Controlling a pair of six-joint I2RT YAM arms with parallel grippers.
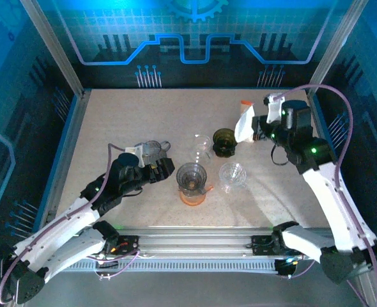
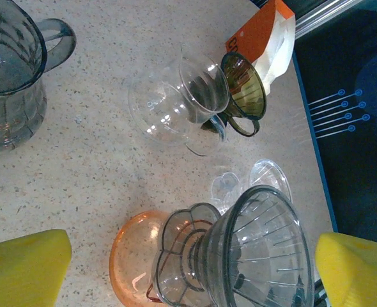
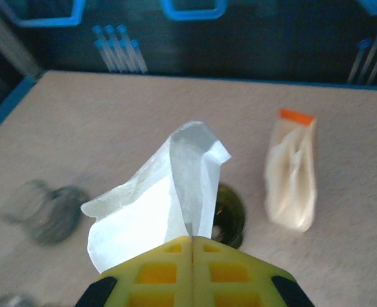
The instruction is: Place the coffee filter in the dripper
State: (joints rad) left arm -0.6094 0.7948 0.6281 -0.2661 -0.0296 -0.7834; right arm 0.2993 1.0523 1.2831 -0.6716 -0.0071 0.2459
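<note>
Coffee filter [image 3: 156, 198]: white and creased, held above the desk [image 3: 80, 128] at its far right; the right wrist view shows its folds, while overhead it merges with the filter pack [image 3: 292, 173] beside it
Right gripper [image 3: 192, 242]: jaws together, clamped on the filter's lower edge
Left gripper [image 2: 188, 275]: jaws wide apart; its wrist view frames the grey dripper [image 1: 191, 176] between the yellow pads [image 2: 22, 268]; overhead it sits just left of that dripper, not touching
Grey dripper: upright on an orange base [image 2: 131, 256], mid-desk, well apart from the filter; its ribbed wall is clear from the left wrist
Olive dripper [image 1: 224, 141]: just beside the held filter, partly hidden behind it from the right wrist
Also near: clear carafe [image 2: 176, 105]; grey pitcher [image 2: 9, 83]
</note>
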